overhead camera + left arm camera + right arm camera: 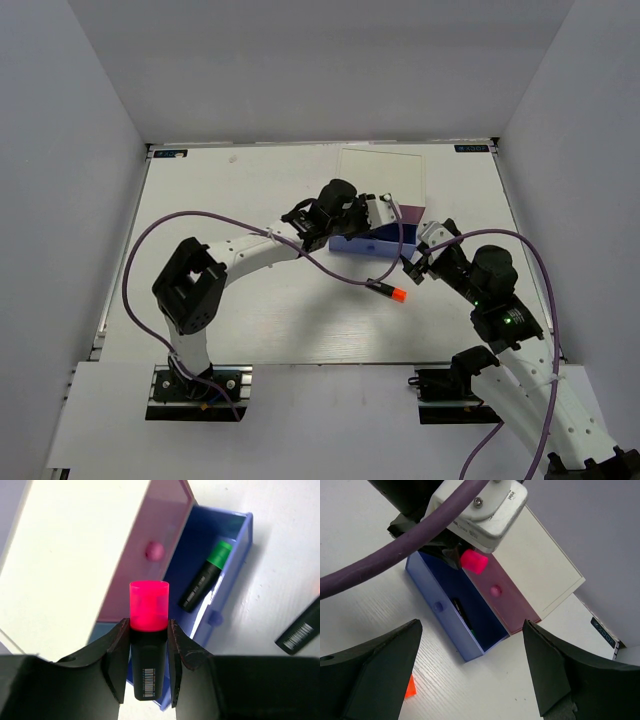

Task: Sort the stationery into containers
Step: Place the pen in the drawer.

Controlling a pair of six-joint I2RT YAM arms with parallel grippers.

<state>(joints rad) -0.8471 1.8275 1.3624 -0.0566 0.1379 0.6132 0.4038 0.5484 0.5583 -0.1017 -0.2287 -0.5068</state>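
- The left arm's fingers (117, 650), at the bottom centre of the left wrist view, pinch the black barrel of the pink marker (148, 612). Its pink end points up the frame, past the fingertips.
- The marker hangs over the near end of the blue drawer (235, 545), so the grip seems meant to carry it there for a drop. It has not been released.
- The blue drawer is pulled out of the white organiser (70, 555) toward the lower right of that frame. The green marker (205, 577) lies inside it along its length.
- The pink drawer (145, 535) sits just left of the blue one, pushed in flush, so nothing shows of its contents.
- The right arm's fingers (375, 670) are spread wide and hold nothing. They frame the open drawer from the lower corners of the right wrist view, likely waiting clear of the left arm.
- The orange marker (388, 291) lies on the table (250, 320) just below the drawer in the top view, not yet sorted.
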